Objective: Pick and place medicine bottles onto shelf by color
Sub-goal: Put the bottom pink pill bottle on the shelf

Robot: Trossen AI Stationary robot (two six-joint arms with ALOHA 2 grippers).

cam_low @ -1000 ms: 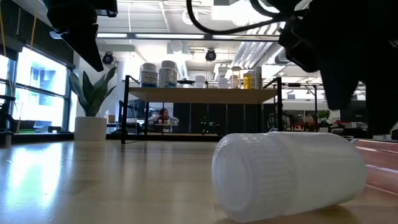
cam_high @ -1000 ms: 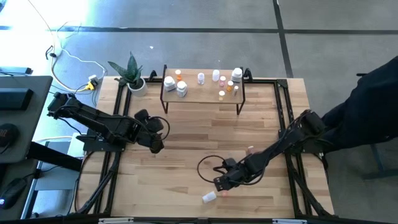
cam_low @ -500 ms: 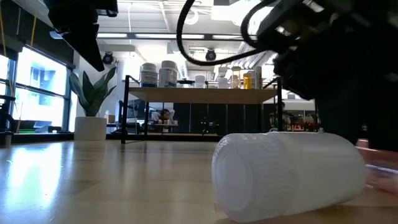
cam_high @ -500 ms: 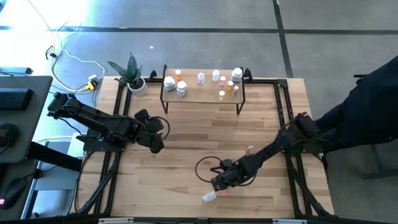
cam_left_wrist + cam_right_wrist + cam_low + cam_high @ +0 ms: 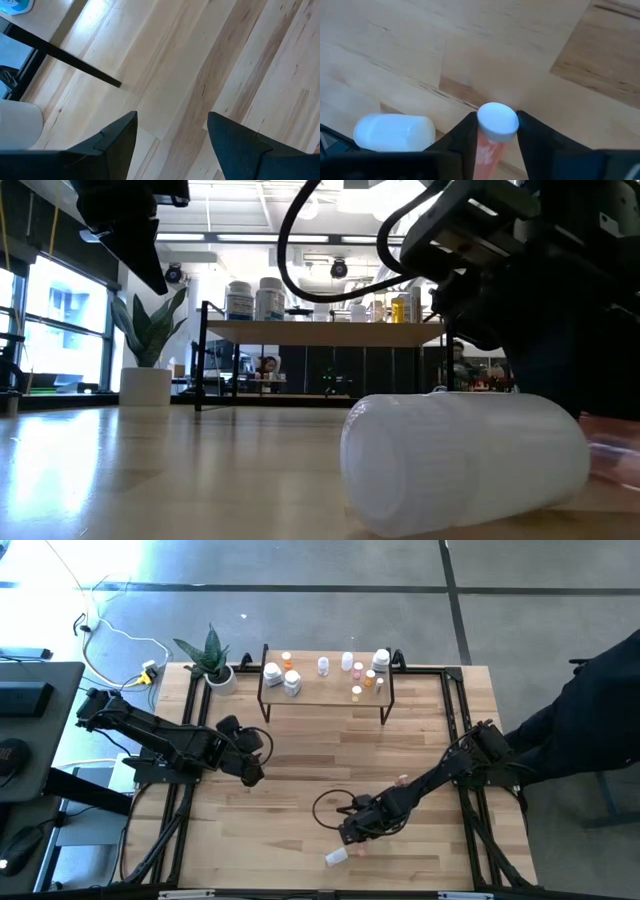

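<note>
Right hand (image 5: 494, 131) pinches a pink, white-capped bottle (image 5: 492, 131) low at the near right of the bench (image 5: 300, 770), just beside a fallen white bottle (image 5: 336, 857). Lift straight, clear of that neighbour, before swinging to the far shelf (image 5: 325, 692). Left hand (image 5: 172, 137) idles wide, mid-left.

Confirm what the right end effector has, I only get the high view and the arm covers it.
Observer: The right wrist view shows the right end effector closed around a pinkish bottle with a white cap.
Operator: And the white thing next to it?
Observer: A white bottle lying on its side on the table, not gripped.
Operator: Left arm?
Observer: The left end effector is open over bare wood, holding nothing.
</note>
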